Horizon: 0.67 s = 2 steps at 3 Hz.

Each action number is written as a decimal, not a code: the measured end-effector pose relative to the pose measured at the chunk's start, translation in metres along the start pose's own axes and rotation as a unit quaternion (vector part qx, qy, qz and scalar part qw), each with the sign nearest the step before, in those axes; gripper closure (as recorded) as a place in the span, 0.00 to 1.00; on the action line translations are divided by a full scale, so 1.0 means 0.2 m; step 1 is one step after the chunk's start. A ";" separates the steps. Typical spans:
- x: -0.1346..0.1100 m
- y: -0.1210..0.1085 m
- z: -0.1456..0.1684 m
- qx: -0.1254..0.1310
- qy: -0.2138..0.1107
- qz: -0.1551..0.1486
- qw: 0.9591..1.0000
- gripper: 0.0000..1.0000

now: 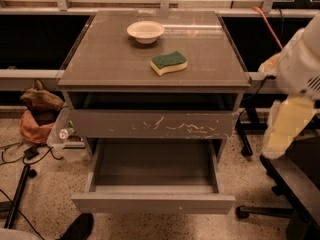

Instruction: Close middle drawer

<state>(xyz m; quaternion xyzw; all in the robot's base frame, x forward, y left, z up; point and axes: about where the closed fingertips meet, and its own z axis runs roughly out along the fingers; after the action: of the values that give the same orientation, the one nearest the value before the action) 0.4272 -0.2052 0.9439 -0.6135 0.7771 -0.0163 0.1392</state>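
Note:
The middle drawer [152, 203] is pulled far out of the grey cabinet [100, 64]. Its front is plain and flat, and its inside [155, 164] is empty. Above it, the drawer front covered in white scratches [152, 124] stands slightly out, with a dark gap over it. My gripper [284, 129] hangs as a pale yellowish shape from my white arm [300, 64] at the right edge. It is to the right of the cabinet, level with the scratched front, and touches nothing.
A white bowl [145, 31] and a green and yellow sponge [169, 63] lie on the cabinet top. An orange bag [35, 119], a plastic container [65, 136] and cables lie on the floor to the left. A black chair [295, 194] stands at the lower right.

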 end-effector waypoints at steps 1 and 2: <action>-0.03 0.21 0.33 -0.066 -0.016 -0.015 0.998 0.00; -0.08 0.39 0.62 -0.123 -0.038 -0.042 0.991 0.00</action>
<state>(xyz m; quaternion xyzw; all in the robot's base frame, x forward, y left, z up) 0.3854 -0.1518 0.8119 -0.6581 0.7410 0.0972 0.0910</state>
